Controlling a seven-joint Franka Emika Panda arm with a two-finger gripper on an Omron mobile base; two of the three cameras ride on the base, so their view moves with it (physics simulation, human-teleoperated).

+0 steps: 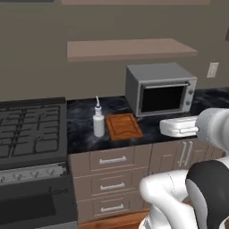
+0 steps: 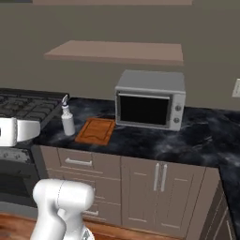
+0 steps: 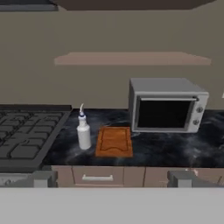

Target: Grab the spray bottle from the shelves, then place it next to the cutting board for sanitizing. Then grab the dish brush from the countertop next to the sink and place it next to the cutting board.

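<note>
1. Standing upright on the desk (image 1: 85, 134), the bottle (image 1: 98, 123) is just left of the board (image 1: 124, 126), so that half of the task looks done.
2. The end effector (image 3: 111, 180) is back from the desk's near edge, with its jaws wide apart and nothing between them.
3. I cannot see the brush in these views; it probably lies further along the desk toward the sink.
4. The brush should be light, stiff and thin; take it mid-handle, away from the bristles, as smooth plastic may slip.
5. The board has open desk on its near and right sides, while the microwave (image 1: 160, 89) and stove (image 1: 29, 129) hem the far and left.
</note>
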